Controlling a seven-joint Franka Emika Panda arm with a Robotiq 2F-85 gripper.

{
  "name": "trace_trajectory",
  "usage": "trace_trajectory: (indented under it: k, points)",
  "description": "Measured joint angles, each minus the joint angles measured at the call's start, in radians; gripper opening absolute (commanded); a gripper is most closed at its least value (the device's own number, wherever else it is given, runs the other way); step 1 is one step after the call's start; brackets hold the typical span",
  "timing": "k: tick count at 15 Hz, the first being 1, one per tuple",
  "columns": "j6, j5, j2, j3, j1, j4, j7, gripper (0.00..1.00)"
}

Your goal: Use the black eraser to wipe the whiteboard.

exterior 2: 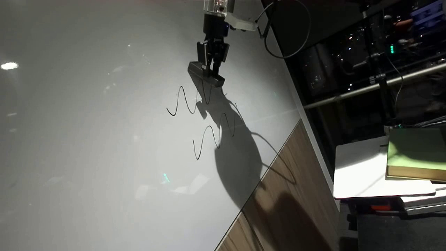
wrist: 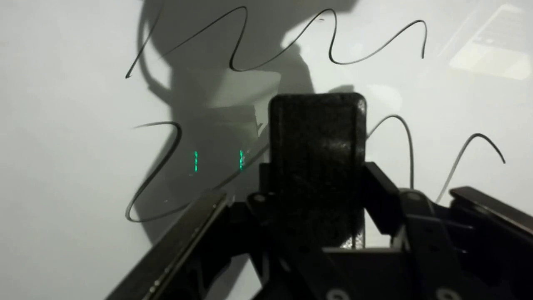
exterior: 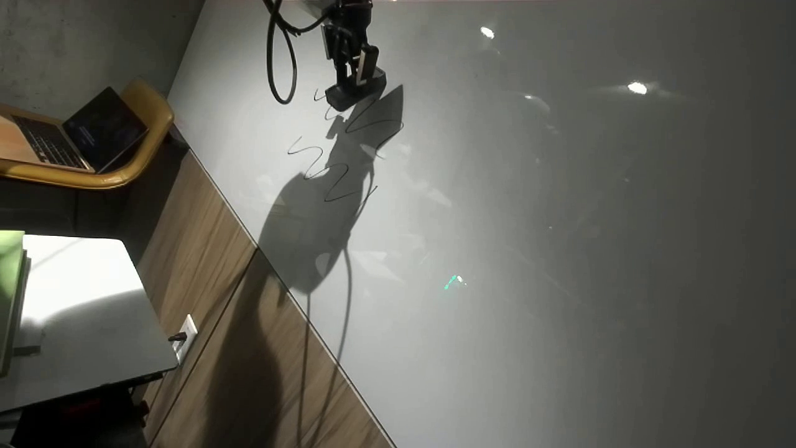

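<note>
The whiteboard (exterior: 559, 218) fills much of both exterior views (exterior 2: 87, 139) and the wrist view background (wrist: 62, 166). Two thin dark zigzag scribbles run across it: the lower scribble (exterior 2: 209, 126) and the upper scribble (exterior 2: 181, 87). My gripper (exterior 2: 211, 71) is shut on the black eraser (exterior 2: 200, 71), with a finger on each long side in the wrist view. The eraser (wrist: 318, 137) covers part of a scribble there. In an exterior view the eraser (exterior: 354, 94) hangs by the upper scribble, with its shadow offset, so it looks apart from the board; the gap is hard to judge.
A yellow chair (exterior: 163, 115) with an open laptop (exterior: 106, 134) stands beside the board. A white table (exterior: 93, 330) carries a green book (exterior 2: 414, 151). Wood panelling (exterior: 193, 230) borders the board's lower edge. A black cable (exterior: 272, 68) loops beside the arm.
</note>
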Motion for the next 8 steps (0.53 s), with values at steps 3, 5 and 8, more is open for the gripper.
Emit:
trace_trajectory:
  k: [3, 5, 8]
  points:
    - [0.026, -0.055, 0.03, 0.003, -0.008, -0.02, 0.029, 0.28]
    - [0.054, -0.085, 0.063, 0.004, -0.016, -0.036, 0.051, 0.28]
    - [0.079, -0.095, 0.122, 0.003, -0.027, -0.035, 0.066, 0.28]
